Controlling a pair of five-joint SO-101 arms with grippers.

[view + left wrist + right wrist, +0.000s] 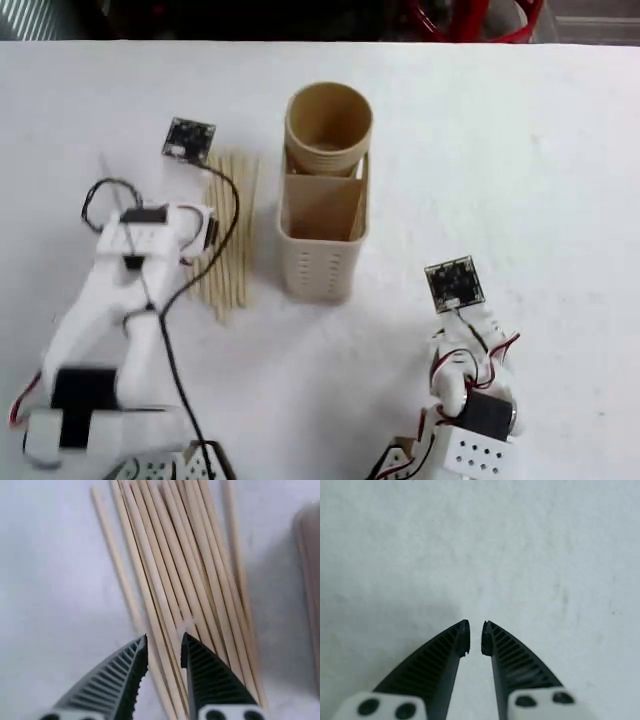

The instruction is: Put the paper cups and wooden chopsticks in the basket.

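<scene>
Wooden chopsticks (225, 235) loose on table (520, 150), left gripper (164, 641) over them, paper cups (328, 125) already in basket (318, 270).
Nearest: right gripper (474, 637) over bare table, jaws all but together, nothing held. Further in, left gripper sits low on the chopstick fan, jaws a narrow gap apart with a couple of sticks between the tips, not visibly clamped. Sticks lie just beside the basket, on the left arm's side. Stacked cups stand in the far compartment; near compartment looks empty. Risks: the narrow gap catches only two or three sticks and scatters or rolls the rest. An off-centre pinch lets long sticks droop and snag the basket rim.
</scene>
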